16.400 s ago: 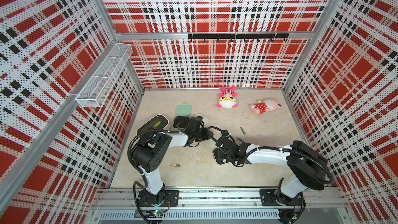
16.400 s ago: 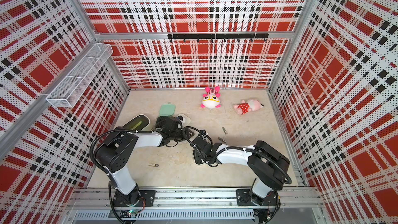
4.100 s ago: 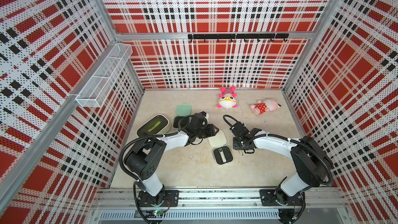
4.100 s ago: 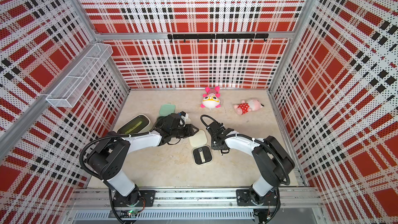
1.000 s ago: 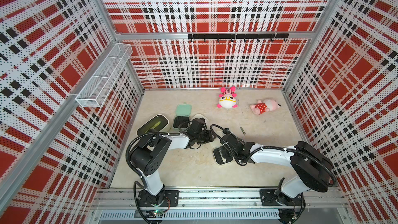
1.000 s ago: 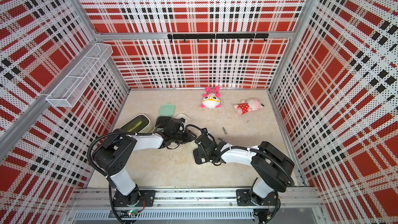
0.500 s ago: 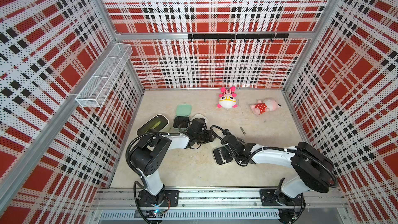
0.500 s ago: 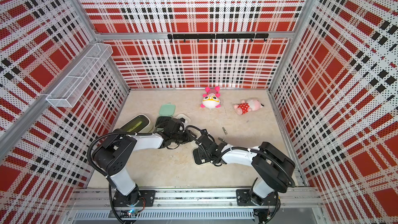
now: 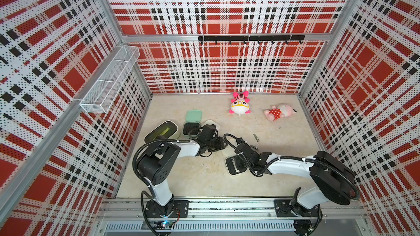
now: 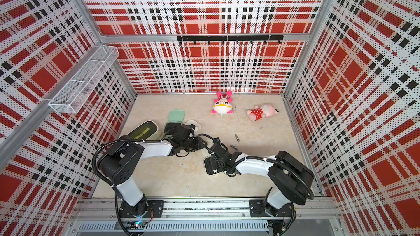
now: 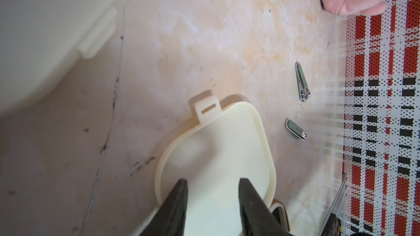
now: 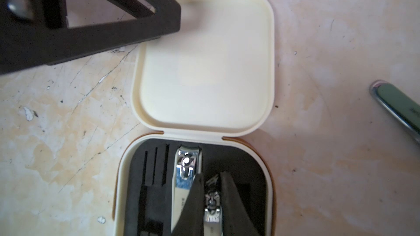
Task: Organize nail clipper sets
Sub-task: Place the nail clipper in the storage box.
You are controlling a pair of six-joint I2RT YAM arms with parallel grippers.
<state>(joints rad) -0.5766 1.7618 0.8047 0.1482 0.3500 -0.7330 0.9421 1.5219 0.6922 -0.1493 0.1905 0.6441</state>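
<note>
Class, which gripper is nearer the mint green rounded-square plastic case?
Left. The left gripper is over the open cream lid, a short way from the mint green case; the right gripper, shut on a silver clipper, is farther, above the black insert.

You were working in a robot test cell, not a lived-in room. Perforated plaid panels [image 9: 227,69] closed it on three sides, held in a bare aluminium frame [image 9: 159,38]. The left arm [image 9: 159,162] and the right arm [image 9: 291,169] stood bolted to a metal rail [image 9: 227,207] along the front edge of a marbled surface [image 9: 204,178]. A wire basket [image 9: 109,80] and a black hook rail [image 9: 250,38] hung on the walls (a mock interior, with a round plush toy [image 9: 238,106] and a pink plush doll [image 9: 278,112] lying at the back).
</note>
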